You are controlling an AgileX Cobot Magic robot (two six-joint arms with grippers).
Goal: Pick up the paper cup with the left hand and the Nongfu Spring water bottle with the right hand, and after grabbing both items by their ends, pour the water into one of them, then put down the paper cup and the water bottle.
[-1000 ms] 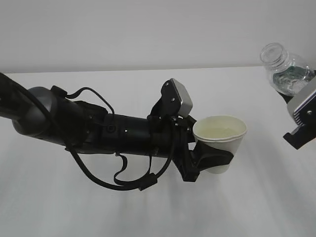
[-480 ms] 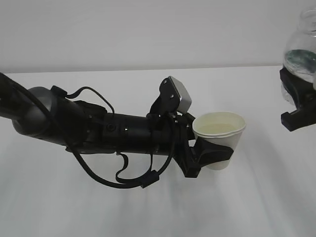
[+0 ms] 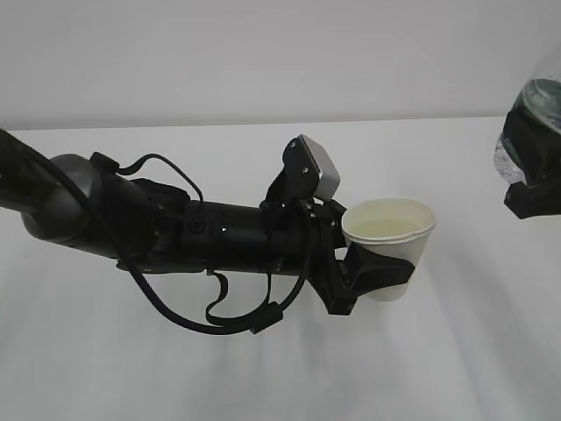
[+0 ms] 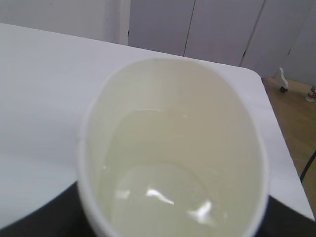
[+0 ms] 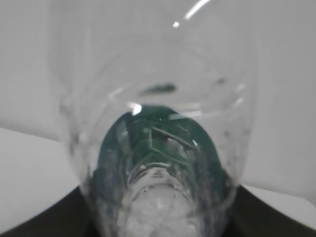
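Bottle (image 3: 536,114) shifted further right, paper cup (image 3: 391,246) holding water (image 4: 163,197)

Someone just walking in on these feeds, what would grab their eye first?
The big black left arm stretching across the white table, its pincer clamped around a paper cup with water pooled inside. Then the clear green-labelled bottle gripped by the right pincer at the far right edge.

Lab-like room, bare white table (image 3: 263,377) — pale wall panels (image 4: 217,29)
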